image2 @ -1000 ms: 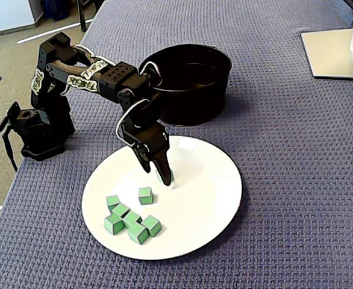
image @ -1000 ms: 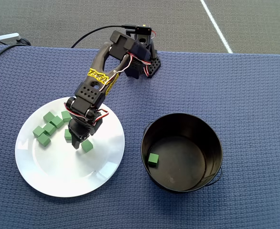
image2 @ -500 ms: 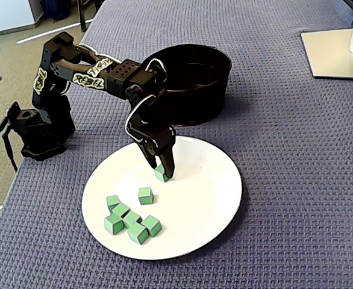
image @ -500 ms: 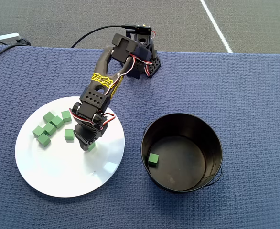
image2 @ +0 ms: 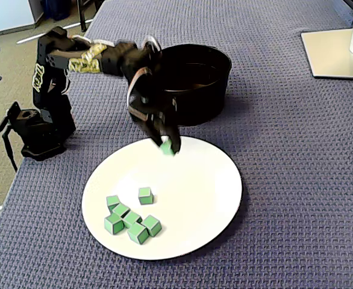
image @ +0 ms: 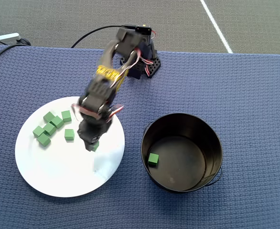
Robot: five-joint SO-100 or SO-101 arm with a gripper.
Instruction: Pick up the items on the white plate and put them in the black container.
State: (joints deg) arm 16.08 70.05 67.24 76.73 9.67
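My gripper is shut on one green cube and holds it lifted above the white plate. Several more green cubes lie grouped on the plate, at its left in the overhead view and near its front left in the fixed view. The black container stands right of the plate in the overhead view, with one green cube on its floor. The arm looks motion-blurred.
The arm's base sits at the edge of the blue woven cloth. A cable runs off from the base. A grey stand base rests at the top right in the fixed view.
The gripper closed on a cube on the plate and raised it off the surface, swinging toward the black container. The other cubes have not moved.
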